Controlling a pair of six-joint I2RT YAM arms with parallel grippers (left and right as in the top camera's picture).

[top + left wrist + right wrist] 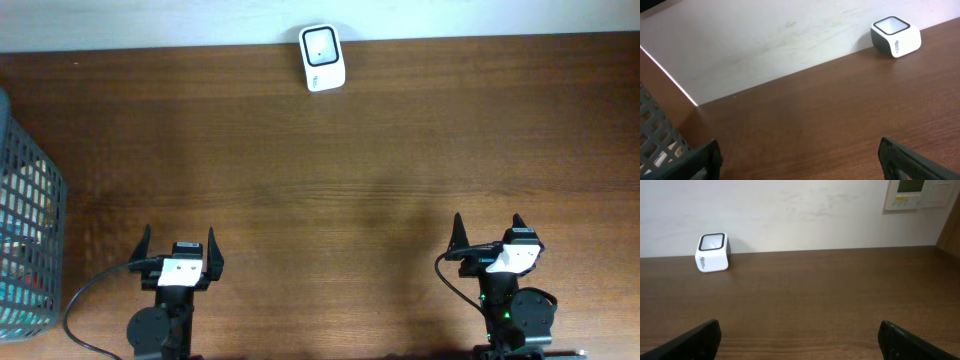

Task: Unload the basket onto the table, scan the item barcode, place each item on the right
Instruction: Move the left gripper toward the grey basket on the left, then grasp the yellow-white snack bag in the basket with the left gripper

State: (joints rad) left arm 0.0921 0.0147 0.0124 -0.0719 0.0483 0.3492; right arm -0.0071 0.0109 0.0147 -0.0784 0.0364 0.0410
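L gripper (178,236) + R gripper (488,222) at near edge of table (350,180), both w/ jaws spread wide, holding nothing. Candidate items (20,282) show thru grey mesh basket (45,170) at left edge — left of L gripper, well apart from R, so L arm nearer. Basket long axis runs near–far. Barcode not visible. White scanner (322,57) at far edge, about centre, roughly between arms.

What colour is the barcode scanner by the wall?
White barcode scanner with dark trim, clearest in right wrist view.
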